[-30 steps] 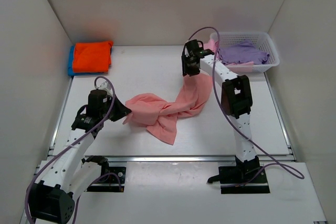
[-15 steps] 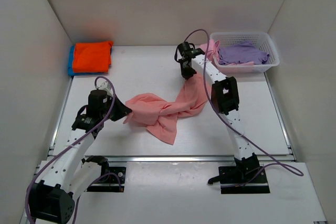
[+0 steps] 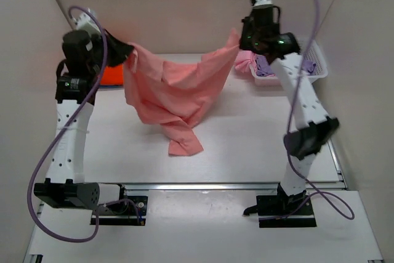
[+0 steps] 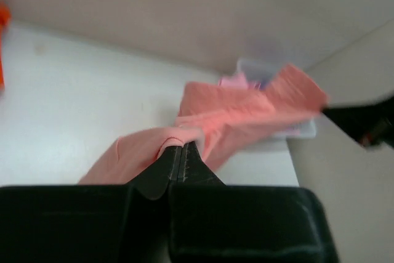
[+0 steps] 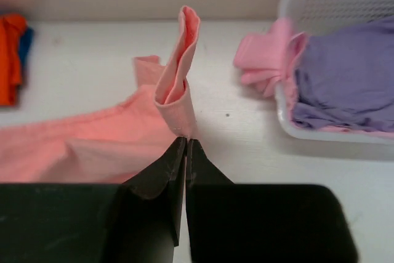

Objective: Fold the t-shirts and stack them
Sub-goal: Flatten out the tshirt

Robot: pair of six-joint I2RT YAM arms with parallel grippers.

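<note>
The salmon-pink t-shirt point(image 3: 175, 90) hangs stretched in the air between both raised grippers, its lower end trailing on the table. My left gripper point(image 3: 128, 52) is shut on its left corner, high at the back left; the left wrist view shows the cloth point(image 4: 234, 115) pinched at the fingertips. My right gripper point(image 3: 241, 36) is shut on the right corner, high near the basket; the right wrist view shows a folded hem point(image 5: 178, 78) in the jaws. A folded orange t-shirt point(image 3: 111, 76) lies at the back left, partly hidden by the left arm. Lavender point(image 5: 351, 78) and brighter pink point(image 5: 268, 56) t-shirts lie in the basket.
The white lattice basket point(image 3: 320, 69) stands at the back right, just behind the right arm. Beige walls enclose the table on three sides. A blue edge point(image 5: 24, 41) shows beside the orange stack.
Both arms have risen high and apart, lifting the salmon-pink t-shirt off the table so it now hangs spread between them. Before, it lay twisted on the table.
</note>
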